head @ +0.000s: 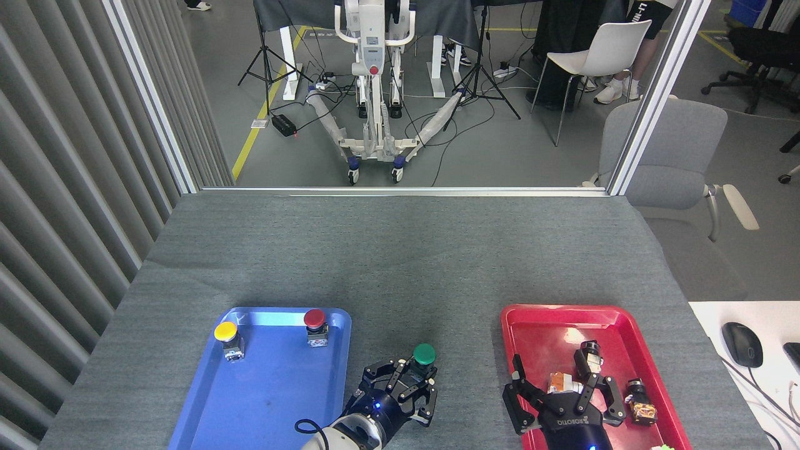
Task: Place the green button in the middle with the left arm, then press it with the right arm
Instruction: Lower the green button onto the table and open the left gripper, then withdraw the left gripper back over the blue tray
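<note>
The green button (424, 354) is over the dark grey cloth of the middle (431, 294), between the two trays and near the table's front edge. My left gripper (415, 382) reaches in from below and is shut on the button's body, fingers on either side, under the green cap. Whether the button's base touches the cloth is hidden by the fingers. My right gripper (560, 386) hovers over the red tray (544, 322) with its fingers spread wide open, holding nothing.
The blue tray (262, 400) on the left holds a yellow button (225, 332) and a red button (314, 319). Several small dark and orange parts lie in the red tray. A computer mouse (742, 344) sits on a white desk at the right.
</note>
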`<move>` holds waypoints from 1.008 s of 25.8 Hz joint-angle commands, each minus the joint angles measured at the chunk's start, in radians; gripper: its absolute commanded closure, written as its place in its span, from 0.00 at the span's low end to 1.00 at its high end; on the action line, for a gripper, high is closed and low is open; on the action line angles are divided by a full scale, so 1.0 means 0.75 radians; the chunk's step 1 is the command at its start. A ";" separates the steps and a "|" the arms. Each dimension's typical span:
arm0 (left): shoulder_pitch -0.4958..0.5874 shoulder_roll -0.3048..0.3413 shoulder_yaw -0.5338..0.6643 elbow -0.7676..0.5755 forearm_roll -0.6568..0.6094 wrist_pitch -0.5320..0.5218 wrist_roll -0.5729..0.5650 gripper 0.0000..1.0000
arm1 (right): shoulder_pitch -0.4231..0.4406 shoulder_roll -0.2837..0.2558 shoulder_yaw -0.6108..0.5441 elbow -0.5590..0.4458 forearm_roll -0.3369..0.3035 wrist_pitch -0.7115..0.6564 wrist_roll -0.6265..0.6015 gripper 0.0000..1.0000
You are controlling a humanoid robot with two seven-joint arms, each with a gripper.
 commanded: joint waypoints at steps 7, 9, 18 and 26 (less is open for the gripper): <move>0.009 0.000 0.007 0.007 0.011 0.008 0.004 0.00 | 0.001 0.002 0.000 0.001 0.002 0.000 -0.001 0.01; 0.026 0.000 0.009 -0.045 0.011 0.008 0.012 0.00 | 0.001 0.008 0.002 0.003 0.004 -0.002 -0.001 0.01; 0.386 0.168 0.179 -0.920 -0.008 0.123 -0.007 0.00 | 0.001 0.027 0.004 0.011 0.018 0.008 -0.001 0.01; 0.742 0.328 0.625 -1.229 0.015 0.111 -0.144 0.00 | -0.013 0.065 0.033 0.052 0.018 0.010 -0.001 0.17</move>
